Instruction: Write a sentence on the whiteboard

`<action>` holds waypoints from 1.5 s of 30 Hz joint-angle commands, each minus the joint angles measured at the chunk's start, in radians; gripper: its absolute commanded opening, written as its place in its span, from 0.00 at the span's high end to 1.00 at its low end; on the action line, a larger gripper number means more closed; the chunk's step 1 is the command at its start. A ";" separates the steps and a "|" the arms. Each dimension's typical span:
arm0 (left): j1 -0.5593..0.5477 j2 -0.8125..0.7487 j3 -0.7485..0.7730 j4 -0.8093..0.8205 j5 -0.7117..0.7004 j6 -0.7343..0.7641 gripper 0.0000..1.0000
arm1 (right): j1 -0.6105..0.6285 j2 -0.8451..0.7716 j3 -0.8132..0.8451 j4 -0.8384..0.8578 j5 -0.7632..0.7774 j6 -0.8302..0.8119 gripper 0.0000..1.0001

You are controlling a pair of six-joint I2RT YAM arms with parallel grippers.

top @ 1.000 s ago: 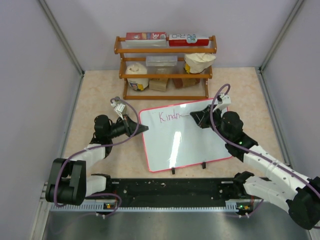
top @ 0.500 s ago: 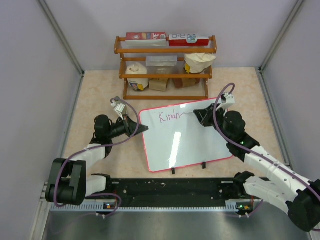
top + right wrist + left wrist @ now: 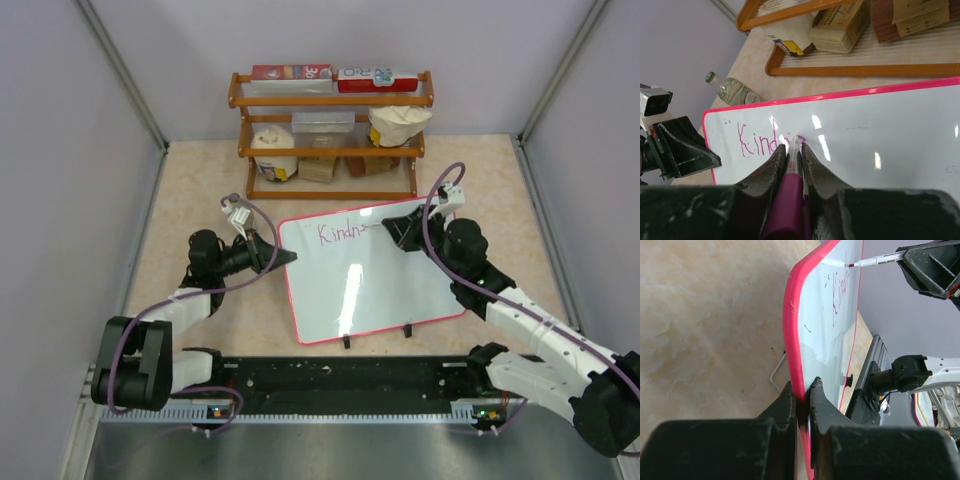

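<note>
The whiteboard (image 3: 390, 290) with its red-pink frame lies tilted on the table. Pink letters of the sentence (image 3: 337, 234), reading "Kindn", run along its top left; they also show in the right wrist view (image 3: 757, 143) and the left wrist view (image 3: 838, 296). My left gripper (image 3: 283, 257) is shut on the board's left edge (image 3: 792, 360). My right gripper (image 3: 392, 229) is shut on a magenta marker (image 3: 788, 200), whose tip (image 3: 799, 140) touches the board just after the last letter. The marker also shows in the left wrist view (image 3: 872, 261).
A wooden rack (image 3: 330, 130) with boxes, a tub and bags stands behind the board. A small glass bottle (image 3: 732, 90) stands by the board's far left corner. Two black clip feet (image 3: 377, 336) sit at the board's near edge. A black rail (image 3: 340, 385) runs along the front.
My right gripper has shifted slightly right and back along the top line with the marker, and the writing has grown a little. The left gripper and board have not moved.
</note>
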 commanded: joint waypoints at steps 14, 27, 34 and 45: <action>-0.012 0.019 -0.019 -0.031 -0.126 0.215 1.00 | -0.013 -0.030 -0.029 -0.057 -0.039 -0.015 1.00; -0.012 0.020 -0.017 -0.034 -0.128 0.215 1.00 | -0.013 -0.073 -0.043 -0.091 0.034 -0.026 1.00; -0.012 0.022 -0.019 -0.033 -0.128 0.215 1.00 | -0.025 -0.067 -0.004 -0.090 0.044 -0.014 1.00; -0.012 0.022 -0.016 -0.033 -0.128 0.214 1.00 | -0.028 -0.131 0.040 -0.074 0.055 0.009 1.00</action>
